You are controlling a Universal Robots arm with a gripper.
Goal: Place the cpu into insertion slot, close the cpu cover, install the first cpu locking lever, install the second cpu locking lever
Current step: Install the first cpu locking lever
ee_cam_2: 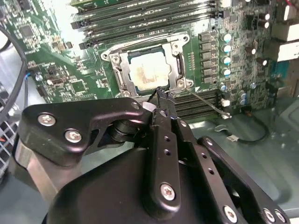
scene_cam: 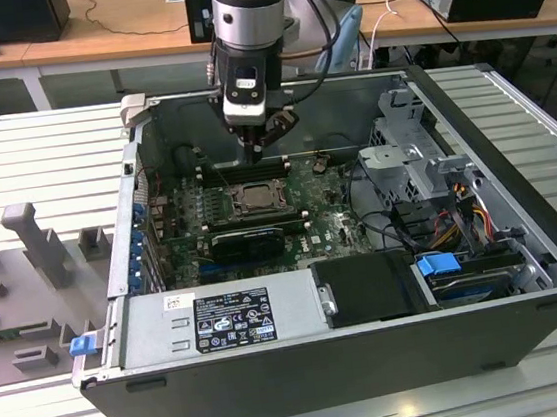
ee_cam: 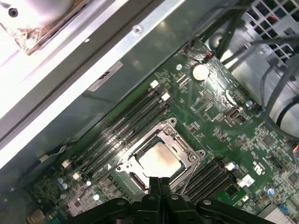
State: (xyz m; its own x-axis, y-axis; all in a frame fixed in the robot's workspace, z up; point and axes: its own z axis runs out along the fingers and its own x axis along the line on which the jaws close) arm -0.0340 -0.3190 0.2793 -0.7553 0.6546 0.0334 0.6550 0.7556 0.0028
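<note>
The robot's black two-fingered gripper [scene_cam: 256, 153] hangs inside an open dark grey metal computer case [scene_cam: 307, 371] that lies on a ribbed pale metal table [scene_cam: 31, 156]. In both wrist views the gripper [ee_cam_2: 161, 95] [ee_cam: 160, 181] has its fingers pressed together, tip against tip, with nothing visible between them.

The small flat square cpu with a pale silver-grey metal top [ee_cam_2: 148, 73] [ee_cam: 159, 159] lies just beyond the fingertips, seated in the square dark insertion slot [ee_cam_2: 180, 70] on the green circuit board [ee_cam: 219, 116]. In the exterior view the cpu [scene_cam: 254, 197] is a little below the fingertips and apart from them.

The thin silvery metal cpu cover [ee_cam_2: 122, 77] [ee_cam: 184, 140], a square frame with a large window, lies flat around the chip, whose top shows through the window. In the second wrist view the near edge of this frame is right at the fingertips. Whether they touch it cannot be told.

A thin silvery metal rod [ee_cam_2: 205, 103] starts at the frame's corner beside the fingertips and runs slanting away from them. It crosses a bank of long black memory slots on the near side of the socket. Another bank of long black memory slots [ee_cam_2: 140, 23] [ee_cam: 126, 130] lies on the far side of the socket from the fingers.
</note>
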